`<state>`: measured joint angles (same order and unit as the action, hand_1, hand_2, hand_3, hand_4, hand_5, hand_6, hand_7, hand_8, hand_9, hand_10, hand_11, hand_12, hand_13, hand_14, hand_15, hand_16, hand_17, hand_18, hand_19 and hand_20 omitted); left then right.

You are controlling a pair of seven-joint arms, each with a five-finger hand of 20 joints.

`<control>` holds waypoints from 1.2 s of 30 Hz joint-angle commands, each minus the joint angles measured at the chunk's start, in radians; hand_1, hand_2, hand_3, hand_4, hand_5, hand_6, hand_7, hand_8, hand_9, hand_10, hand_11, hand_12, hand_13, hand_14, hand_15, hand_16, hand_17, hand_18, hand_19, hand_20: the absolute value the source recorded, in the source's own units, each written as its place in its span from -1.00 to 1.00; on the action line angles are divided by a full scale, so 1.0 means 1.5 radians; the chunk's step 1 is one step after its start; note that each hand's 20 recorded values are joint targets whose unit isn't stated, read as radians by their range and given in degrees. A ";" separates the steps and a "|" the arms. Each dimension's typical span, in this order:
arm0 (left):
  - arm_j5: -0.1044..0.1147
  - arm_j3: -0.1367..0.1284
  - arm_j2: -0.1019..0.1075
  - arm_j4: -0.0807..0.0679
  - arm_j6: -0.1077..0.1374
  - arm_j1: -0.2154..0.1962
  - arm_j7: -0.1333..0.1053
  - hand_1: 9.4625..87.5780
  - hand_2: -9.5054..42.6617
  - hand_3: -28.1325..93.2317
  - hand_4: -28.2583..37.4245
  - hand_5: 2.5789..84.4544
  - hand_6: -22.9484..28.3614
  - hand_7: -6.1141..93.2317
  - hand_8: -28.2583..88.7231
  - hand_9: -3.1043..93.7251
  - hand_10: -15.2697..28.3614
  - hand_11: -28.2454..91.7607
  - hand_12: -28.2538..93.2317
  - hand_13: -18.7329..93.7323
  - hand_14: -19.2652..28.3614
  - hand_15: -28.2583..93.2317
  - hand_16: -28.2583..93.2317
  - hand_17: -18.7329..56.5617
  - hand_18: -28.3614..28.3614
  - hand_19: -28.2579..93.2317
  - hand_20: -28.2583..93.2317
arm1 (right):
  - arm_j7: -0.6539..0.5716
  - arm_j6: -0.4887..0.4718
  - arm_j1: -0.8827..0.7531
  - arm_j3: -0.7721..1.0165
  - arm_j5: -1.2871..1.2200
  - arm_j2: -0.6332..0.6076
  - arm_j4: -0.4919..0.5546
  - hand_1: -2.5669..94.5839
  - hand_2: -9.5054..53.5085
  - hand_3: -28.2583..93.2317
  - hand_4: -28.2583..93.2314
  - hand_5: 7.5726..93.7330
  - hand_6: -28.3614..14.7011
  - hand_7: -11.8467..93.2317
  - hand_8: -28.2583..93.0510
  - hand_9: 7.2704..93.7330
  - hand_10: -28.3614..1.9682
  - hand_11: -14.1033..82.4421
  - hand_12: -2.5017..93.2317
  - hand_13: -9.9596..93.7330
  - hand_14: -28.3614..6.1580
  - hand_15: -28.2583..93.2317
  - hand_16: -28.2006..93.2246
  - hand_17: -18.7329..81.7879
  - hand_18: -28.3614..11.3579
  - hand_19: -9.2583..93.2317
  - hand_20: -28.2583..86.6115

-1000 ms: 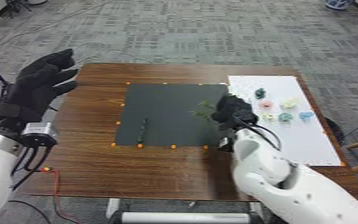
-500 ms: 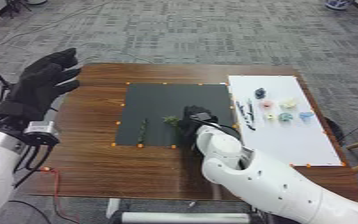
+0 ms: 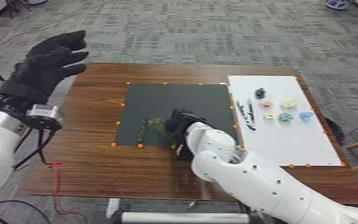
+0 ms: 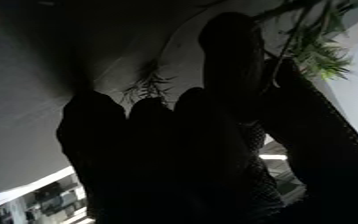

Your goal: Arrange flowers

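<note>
- My right hand (image 3: 184,122): black; sprig (image 4: 325,59) in it, green.
- Mat (image 3: 177,97): dark grey, orange-dotted edge.
- Right-side sheet (image 3: 291,142): white; flowers (image 3: 306,116) pink, cream, teal, blue.
- Table (image 3: 87,170): brown, grained.

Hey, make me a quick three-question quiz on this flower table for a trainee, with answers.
1. True or false: the right hand is holding a leafy sprig.
2. The pink flower lies on: A, the floor; B, the white board; C, a chair.
3. Fill in: a green stem lies near the dark mat's ____ edge, from the robot's side.
Key: 1 true; 2 B; 3 left.
</note>
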<state>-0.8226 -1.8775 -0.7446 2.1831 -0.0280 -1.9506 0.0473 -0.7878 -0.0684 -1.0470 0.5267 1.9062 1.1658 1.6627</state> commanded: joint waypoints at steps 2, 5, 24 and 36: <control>0.003 0.013 -0.005 -0.001 -0.008 0.005 0.004 -0.57 -0.79 0.56 -0.88 -0.52 -0.04 -0.49 -0.67 -0.62 0.12 -0.18 -0.21 -0.55 0.32 0.16 -0.60 -0.79 0.68 0.11 -0.34 | -0.023 0.000 -0.012 0.010 0.033 0.028 -0.022 -0.44 -0.24 0.89 -0.77 0.79 0.43 0.24 -0.64 0.88 0.37 0.67 0.29 0.82 0.15 0.83 0.25 0.59 -0.64 1.00 0.71; 0.003 0.012 -0.006 0.000 -0.011 0.003 0.005 -0.57 -0.79 0.55 -0.88 -0.52 -0.03 -0.49 -0.67 -0.62 0.12 -0.18 -0.21 -0.55 0.32 0.16 -0.60 -0.79 0.68 0.11 -0.34 | -0.020 -0.008 -0.019 0.024 0.025 0.026 -0.016 -0.49 -0.31 0.86 -0.80 0.80 0.41 0.17 -0.65 0.87 0.37 0.65 0.31 0.81 0.16 0.82 0.27 0.58 -0.64 1.00 0.71; 0.003 -0.006 -0.016 0.010 -0.005 -0.022 -0.004 -0.56 -0.78 0.54 -0.88 -0.52 -0.03 -0.49 -0.67 -0.62 0.12 -0.17 -0.20 -0.55 0.32 0.17 -0.59 -0.79 0.69 0.11 -0.34 | 0.006 -0.115 -0.084 0.148 -0.060 0.022 0.076 -0.75 -0.43 0.67 -0.90 0.74 0.26 -0.05 -0.64 0.82 0.32 0.58 0.27 0.78 0.14 0.79 0.27 0.55 -0.63 1.00 0.66; 0.003 -0.022 -0.027 0.013 -0.001 -0.041 -0.003 -0.55 -0.77 0.54 -0.89 -0.51 -0.02 -0.49 -0.67 -0.60 0.14 -0.17 -0.20 -0.54 0.35 0.18 -0.60 -0.79 0.70 0.12 -0.34 | 0.416 -0.056 -0.203 0.298 -0.095 -0.072 0.156 -0.36 -0.38 0.99 -0.77 0.10 0.30 -0.30 -0.67 0.43 0.09 0.45 0.50 0.43 -0.18 0.82 0.24 0.12 -0.68 1.00 0.47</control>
<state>-0.8217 -1.9037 -0.7729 2.1994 -0.0318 -2.0035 0.0445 -0.6787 0.0991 -1.1892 0.6391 2.0245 1.0693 1.8964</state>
